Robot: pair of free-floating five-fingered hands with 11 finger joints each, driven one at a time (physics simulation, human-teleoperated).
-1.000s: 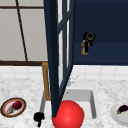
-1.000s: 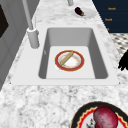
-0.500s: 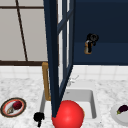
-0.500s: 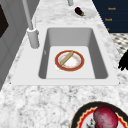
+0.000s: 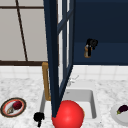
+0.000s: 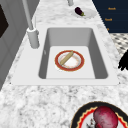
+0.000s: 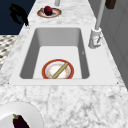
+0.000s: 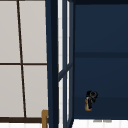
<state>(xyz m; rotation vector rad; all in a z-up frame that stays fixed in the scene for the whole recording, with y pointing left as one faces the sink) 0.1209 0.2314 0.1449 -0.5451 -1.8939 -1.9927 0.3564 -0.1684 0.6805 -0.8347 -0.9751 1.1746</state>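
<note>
My right hand is up in front of the open dark blue wall cabinet, curled on a small brown bottle that hangs below it. The same right hand and bottle show low in the cabinet in the upper view. My left hand floats low in front of the counter, left of the sink, fingers loose and holding nothing. That left hand hangs off the counter's front edge near the plate with a red fruit. The left hand also sits at the left side view's right edge.
The cabinet's glass door swings out over the sink. In the basin lies a red-rimmed plate with a tan stick across it. A white plate with an aubergine is at the right. The faucet stands behind. A red ball is low in front.
My right hand with the brown bottle has shifted slightly right and down in front of the cabinet. The left hand has stayed put.
</note>
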